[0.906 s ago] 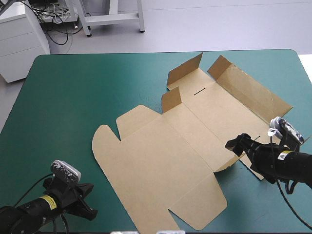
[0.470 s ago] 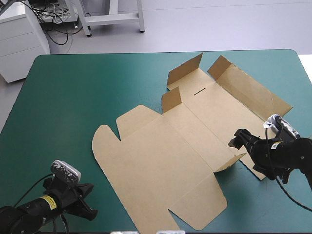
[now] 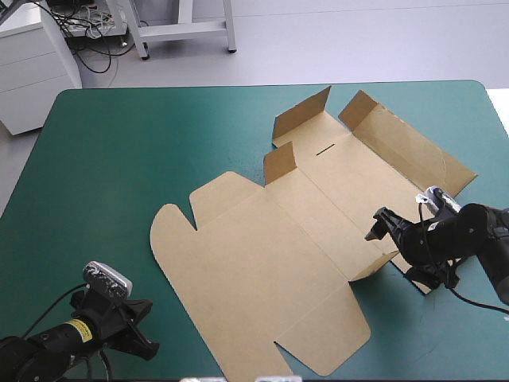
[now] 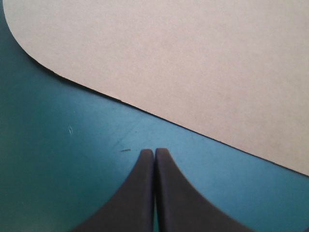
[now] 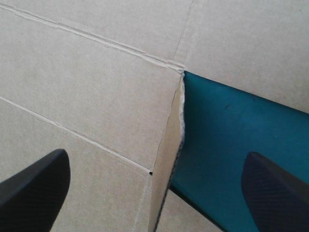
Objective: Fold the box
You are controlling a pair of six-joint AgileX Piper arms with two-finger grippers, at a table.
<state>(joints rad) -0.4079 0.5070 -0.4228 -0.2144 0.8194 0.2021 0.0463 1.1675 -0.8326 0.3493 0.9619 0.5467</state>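
Right gripper (image 3: 395,247) has swung in closer over the box's right-hand edge since the earlier frame, its wrist now nearer the board. Box and left gripper unchanged.

Box (image 3: 278,239): brown cut sheet, mostly flat on the teal-green cover (image 3: 143,143), lying on a diagonal from the table's near middle toward its far right. Three short flaps at the box's far end stand up. One small flap (image 3: 372,267) on its right-hand edge is raised too. The rounded lid end is the part of the box nearest the left gripper.

Right gripper: released, black fingers wide apart, straddling that small raised flap. Right wrist view: gripper (image 5: 154,162) has one finger (image 5: 36,183) over the board (image 5: 96,72) and the other over bare cover (image 5: 227,125) just outside the box's edge; the flap (image 5: 166,159) stands edge-on between them. Score lines run across the board ahead. Cannot tell whether either finger touches the flap.

Left gripper (image 3: 139,326): well apart from the box, off its near-left side. Left wrist view: gripper (image 4: 154,159) clenched, fingers meeting in one point with nothing between, resting over cover (image 4: 72,145). The box's curved edge (image 4: 193,58) lies ahead of the tip, not touching.
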